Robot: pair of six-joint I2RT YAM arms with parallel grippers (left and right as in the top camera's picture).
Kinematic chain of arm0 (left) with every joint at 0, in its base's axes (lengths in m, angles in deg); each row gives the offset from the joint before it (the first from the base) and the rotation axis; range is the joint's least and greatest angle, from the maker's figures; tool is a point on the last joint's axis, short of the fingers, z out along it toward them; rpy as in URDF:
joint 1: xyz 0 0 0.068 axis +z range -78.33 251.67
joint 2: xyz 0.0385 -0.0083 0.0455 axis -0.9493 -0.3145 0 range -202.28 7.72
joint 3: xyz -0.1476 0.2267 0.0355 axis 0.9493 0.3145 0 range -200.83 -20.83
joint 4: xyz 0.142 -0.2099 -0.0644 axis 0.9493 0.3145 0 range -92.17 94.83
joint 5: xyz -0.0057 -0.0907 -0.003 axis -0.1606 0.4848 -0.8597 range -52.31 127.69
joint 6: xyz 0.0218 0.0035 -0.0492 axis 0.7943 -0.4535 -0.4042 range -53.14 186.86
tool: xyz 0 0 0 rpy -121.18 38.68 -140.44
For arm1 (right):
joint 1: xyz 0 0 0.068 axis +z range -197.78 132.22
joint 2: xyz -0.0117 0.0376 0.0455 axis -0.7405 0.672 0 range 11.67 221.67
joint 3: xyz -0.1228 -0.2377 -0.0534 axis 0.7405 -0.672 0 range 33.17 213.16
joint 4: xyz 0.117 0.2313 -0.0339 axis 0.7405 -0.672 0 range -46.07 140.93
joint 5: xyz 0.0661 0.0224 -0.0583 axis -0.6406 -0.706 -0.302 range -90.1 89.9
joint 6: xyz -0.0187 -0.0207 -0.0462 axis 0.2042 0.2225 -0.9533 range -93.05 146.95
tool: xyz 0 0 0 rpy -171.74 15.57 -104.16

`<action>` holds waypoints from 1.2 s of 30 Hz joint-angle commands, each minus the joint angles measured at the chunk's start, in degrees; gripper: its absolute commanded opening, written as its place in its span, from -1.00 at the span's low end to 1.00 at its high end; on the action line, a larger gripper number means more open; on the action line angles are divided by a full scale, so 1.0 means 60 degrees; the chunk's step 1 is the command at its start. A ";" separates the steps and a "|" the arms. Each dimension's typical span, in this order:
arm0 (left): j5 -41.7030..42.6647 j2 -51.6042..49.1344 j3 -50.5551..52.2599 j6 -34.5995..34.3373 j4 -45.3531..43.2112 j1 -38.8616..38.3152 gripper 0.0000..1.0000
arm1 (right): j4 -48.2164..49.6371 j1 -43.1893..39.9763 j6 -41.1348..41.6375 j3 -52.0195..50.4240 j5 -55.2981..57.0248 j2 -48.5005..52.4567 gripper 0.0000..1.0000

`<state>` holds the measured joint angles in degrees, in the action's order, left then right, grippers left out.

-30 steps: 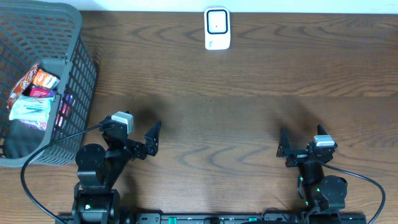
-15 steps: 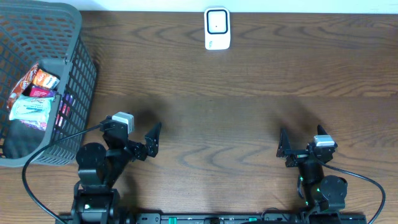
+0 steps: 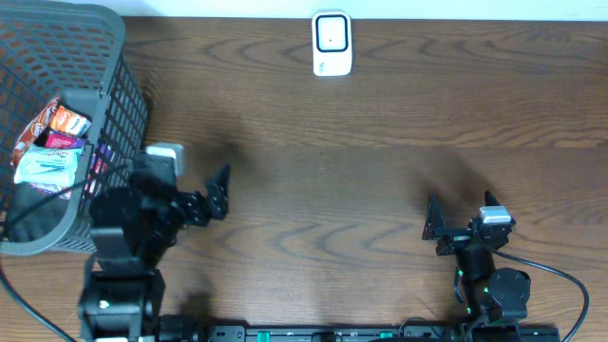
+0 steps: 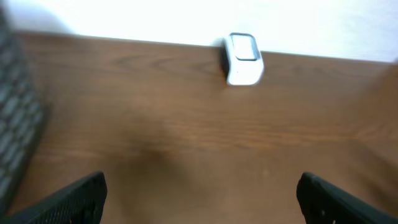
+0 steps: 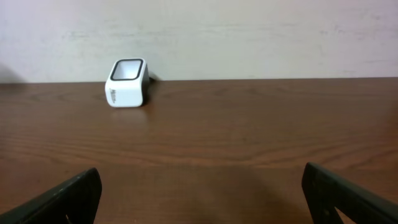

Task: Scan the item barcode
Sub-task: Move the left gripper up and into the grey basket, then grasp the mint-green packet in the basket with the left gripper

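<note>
Several packaged items lie in the grey mesh basket at the table's left; no barcode is legible. The white scanner stands at the table's far edge, also seen ahead as the scanner in the left wrist view and the scanner in the right wrist view. My left gripper hovers open just right of the basket, nothing between its fingers; in its own view the left gripper frames bare wood. My right gripper stands open and empty at the front right, and the right gripper also frames bare wood.
The basket wall shows blurred at the left edge of the left wrist view. A pale wall runs behind the table's far edge. Brown wood table stretches between both arms and the scanner.
My left arm has swung left and away from the front edge, closer to the basket. The right arm has not moved. Both grippers stay open.
</note>
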<state>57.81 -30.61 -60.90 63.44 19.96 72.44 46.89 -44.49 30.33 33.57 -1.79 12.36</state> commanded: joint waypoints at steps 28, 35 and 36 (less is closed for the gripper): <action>-0.2648 -0.8065 -1.0564 -0.5122 0.5974 0.5686 0.96 | -0.0044 0.0058 -0.0113 -0.0015 0.0015 -0.0022 0.99; -0.2645 -0.8852 -1.0528 -0.5490 0.6022 0.6852 0.96 | -0.0044 0.0058 -0.0113 -0.0015 0.0015 -0.0022 0.99; -0.2648 -0.9005 -1.0520 -0.5198 0.6022 0.6849 0.95 | -0.0044 0.0058 -0.0113 -0.0015 0.0015 -0.0022 0.98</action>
<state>42.79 -83.15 -123.63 32.17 55.94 113.27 46.87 -44.49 30.33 33.57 -1.79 12.40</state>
